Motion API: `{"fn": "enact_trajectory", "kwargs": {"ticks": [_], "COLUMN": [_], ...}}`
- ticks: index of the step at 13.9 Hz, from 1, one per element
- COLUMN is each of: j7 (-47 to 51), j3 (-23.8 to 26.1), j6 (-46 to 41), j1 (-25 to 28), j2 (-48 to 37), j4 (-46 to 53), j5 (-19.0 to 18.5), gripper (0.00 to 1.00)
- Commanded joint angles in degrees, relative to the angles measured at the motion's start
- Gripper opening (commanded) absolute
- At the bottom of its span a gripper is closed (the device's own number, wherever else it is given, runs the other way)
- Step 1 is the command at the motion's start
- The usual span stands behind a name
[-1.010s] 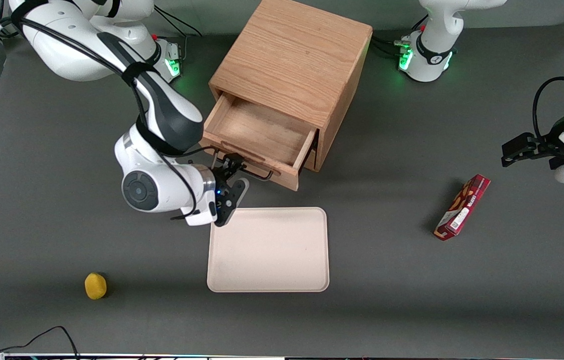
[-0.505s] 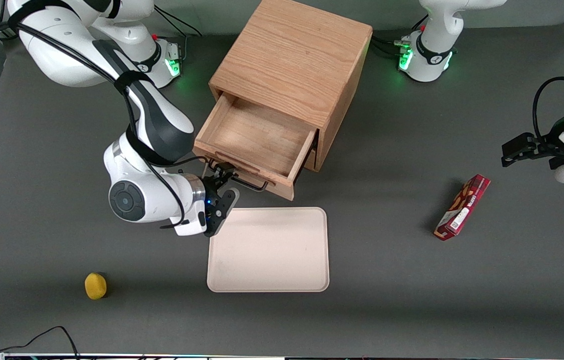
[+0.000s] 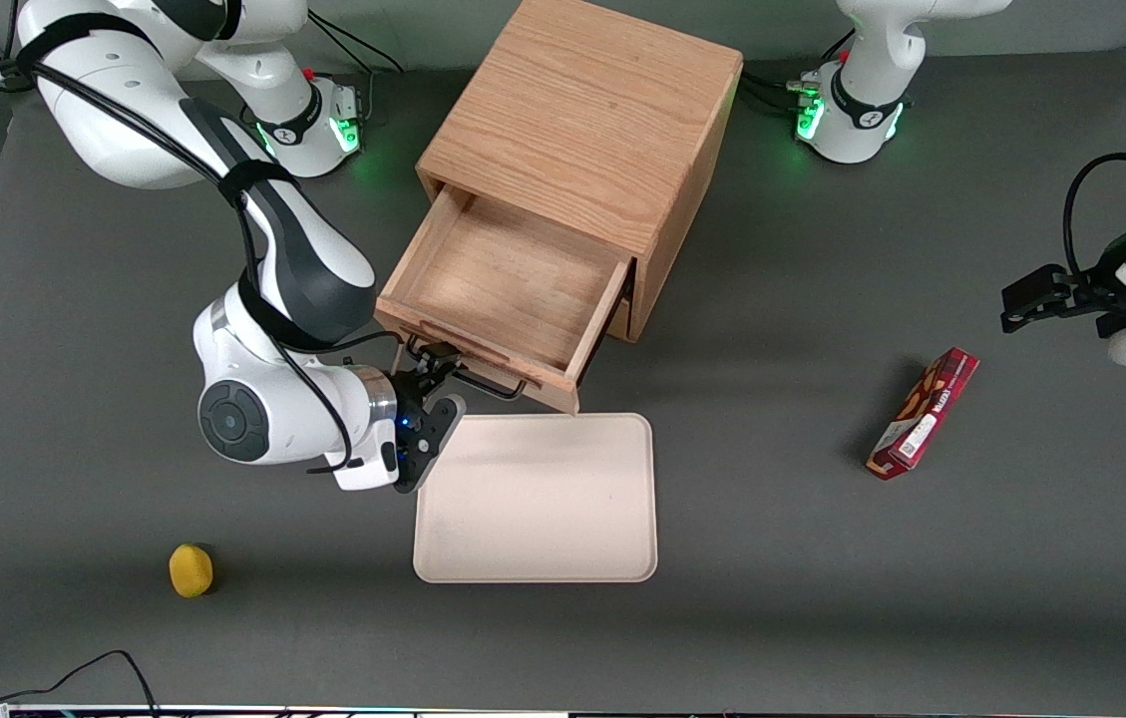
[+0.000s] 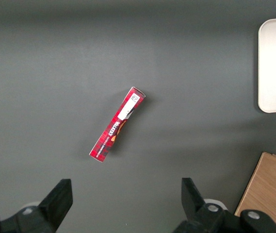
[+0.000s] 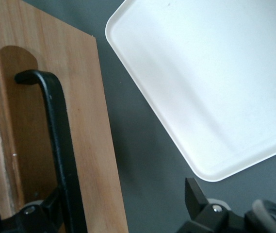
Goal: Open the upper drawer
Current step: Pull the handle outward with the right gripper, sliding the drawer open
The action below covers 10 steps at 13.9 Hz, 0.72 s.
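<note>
I keep the right arm's gripper (image 3: 435,371) at the black wire handle (image 3: 476,380) of the upper drawer (image 3: 508,282). In the wrist view the handle bar (image 5: 57,145) passes between the fingers, one finger on each side of it with plenty of gap, so I judge the gripper is open and hooked around the bar, not clamped on it.

The drawer stands pulled far out of the wooden cabinet (image 3: 587,110); its bare wooden floor is visible and I see nothing in it. Its front panel is now just beside the edge of the cream tray (image 3: 538,499) that lies on the table, nearer to the front camera.

What worries me from here:
- If I pull more, the drawer may come off its guides and drop at the front, because little of it seems to remain inside the cabinet.
- The cabinet is not fixed as far as I can see, so a strong pull could drag the whole box.
- The gripper hangs well above the tray corner, but a low retreat could hit or push the tray.
- With a loose hook, a sideways motion may let the handle slip out.
</note>
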Motion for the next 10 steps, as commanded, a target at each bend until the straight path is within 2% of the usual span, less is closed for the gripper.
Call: {"fn": "enact_trajectory", "kwargs": {"ticks": [1, 10], "j7": [-3.0, -11.3], "j3": [-1.9, -5.5], "j6": [-0.8, -0.8], "j1": [1.0, 1.3], "j2": [1.9, 2.6], "j4": [4.2, 8.9], "j5": [-1.8, -1.8], "gripper": [1.0, 1.0]}}
